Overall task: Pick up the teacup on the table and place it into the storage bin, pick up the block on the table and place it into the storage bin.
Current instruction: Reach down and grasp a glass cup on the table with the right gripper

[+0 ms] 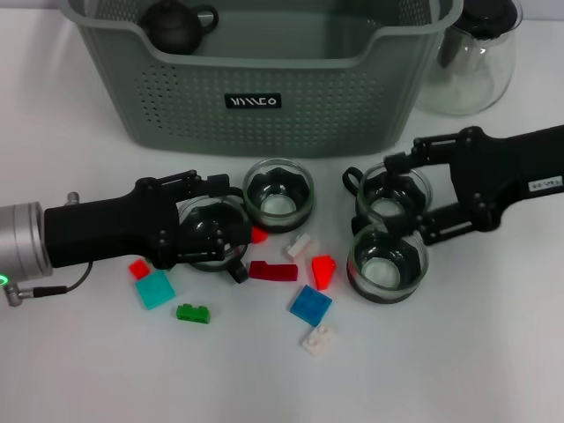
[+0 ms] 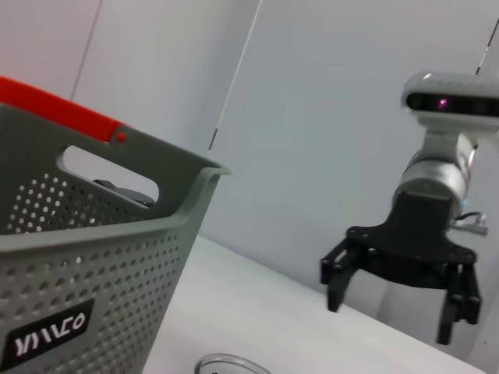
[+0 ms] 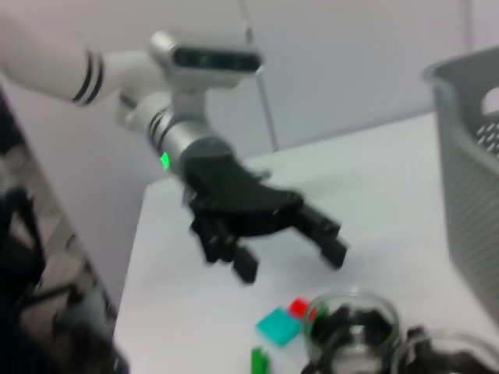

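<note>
White table, grey wall behind. Storage bin at the far edge, dark teapot inside. Left gripper low over the left teacup, fingers spread above it. Right gripper above another teacup, fingers spread. Two more teacups. Blocks scattered between: red block, blue block, green block.

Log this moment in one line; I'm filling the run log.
left gripper: open, over a teacup | right gripper: open, over another teacup | storage bin: holds dark teapot
</note>
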You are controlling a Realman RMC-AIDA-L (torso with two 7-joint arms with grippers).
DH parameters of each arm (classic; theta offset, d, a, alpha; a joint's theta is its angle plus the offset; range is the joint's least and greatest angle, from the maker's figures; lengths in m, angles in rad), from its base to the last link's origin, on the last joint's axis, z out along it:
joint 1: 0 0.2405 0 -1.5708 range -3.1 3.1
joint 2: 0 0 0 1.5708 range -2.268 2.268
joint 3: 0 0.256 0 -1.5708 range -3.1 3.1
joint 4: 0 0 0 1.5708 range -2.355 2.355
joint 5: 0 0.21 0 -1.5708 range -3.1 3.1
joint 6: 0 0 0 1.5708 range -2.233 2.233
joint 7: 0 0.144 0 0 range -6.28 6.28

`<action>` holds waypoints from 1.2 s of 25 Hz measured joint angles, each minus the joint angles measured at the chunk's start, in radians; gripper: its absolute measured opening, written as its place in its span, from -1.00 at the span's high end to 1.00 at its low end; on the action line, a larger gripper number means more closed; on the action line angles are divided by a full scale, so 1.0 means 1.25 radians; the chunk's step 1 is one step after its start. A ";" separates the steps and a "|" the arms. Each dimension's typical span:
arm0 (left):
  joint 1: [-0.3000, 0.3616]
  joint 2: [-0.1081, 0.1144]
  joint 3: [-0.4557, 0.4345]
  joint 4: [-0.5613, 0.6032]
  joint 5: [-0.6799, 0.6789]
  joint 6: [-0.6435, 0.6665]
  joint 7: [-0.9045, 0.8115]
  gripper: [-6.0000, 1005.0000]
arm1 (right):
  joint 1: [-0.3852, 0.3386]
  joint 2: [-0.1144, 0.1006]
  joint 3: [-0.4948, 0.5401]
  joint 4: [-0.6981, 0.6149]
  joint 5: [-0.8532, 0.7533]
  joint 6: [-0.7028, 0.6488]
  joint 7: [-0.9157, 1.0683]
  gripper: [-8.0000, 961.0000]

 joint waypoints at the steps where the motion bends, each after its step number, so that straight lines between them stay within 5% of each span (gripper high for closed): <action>1: 0.000 0.000 0.000 0.000 0.000 0.000 0.000 -0.71 | 0.000 0.000 0.000 0.000 0.000 0.000 0.000 -0.85; 13: -0.003 0.005 -0.017 0.002 -0.005 -0.012 -0.003 -0.71 | 0.023 0.037 -0.252 -0.283 -0.172 -0.038 0.243 -0.84; 30: 0.006 0.004 -0.029 0.001 -0.014 -0.012 0.002 -0.71 | 0.041 0.041 -0.584 -0.286 -0.217 0.105 0.369 -0.84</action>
